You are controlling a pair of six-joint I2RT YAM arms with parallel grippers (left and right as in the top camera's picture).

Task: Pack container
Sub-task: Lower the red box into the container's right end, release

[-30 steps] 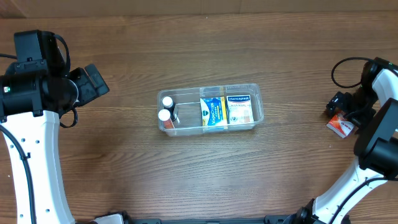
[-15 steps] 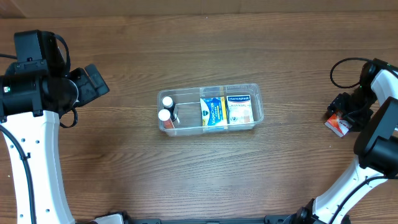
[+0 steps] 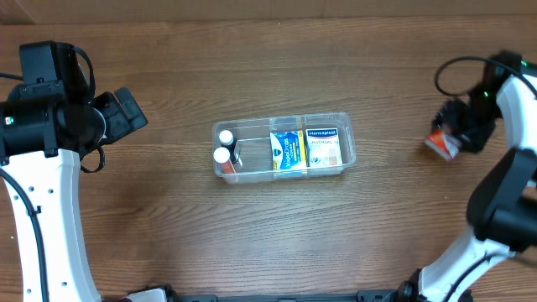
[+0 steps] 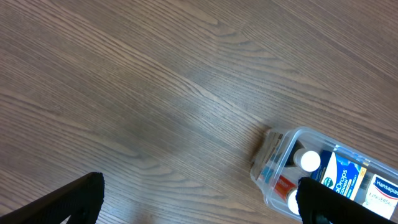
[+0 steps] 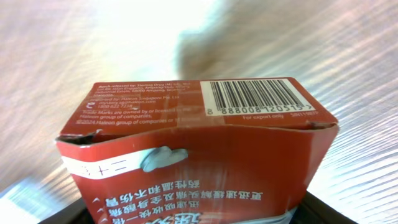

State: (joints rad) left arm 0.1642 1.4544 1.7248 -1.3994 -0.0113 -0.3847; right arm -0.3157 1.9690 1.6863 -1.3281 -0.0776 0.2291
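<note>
The container [image 3: 282,118], a clear plastic tub, stands mid-table and also shows low right in the left wrist view [image 4: 274,163]. It holds two white-capped tubes [image 3: 223,146], a blue-and-yellow box [image 3: 287,151] and a Hansaplast box [image 3: 322,146]. Far to its right, my right gripper [image 3: 456,132] is shut on a dented red box [image 3: 441,143] with a barcode and white Chinese print. That red box [image 5: 199,143] fills the right wrist view, so the fingers are mostly hidden. My left gripper [image 3: 127,109] is open and empty, well left of the container, with its dark fingertips [image 4: 79,198] at the view's bottom corners.
Brown wood-grain table [image 3: 277,226] lies all around the container. A black cable [image 3: 457,71] loops above the right arm. The white arm links run down both side edges of the overhead view.
My right gripper has closed on the red box and carried it up and slightly left, toward the container's side. The left arm and the container have not moved.
</note>
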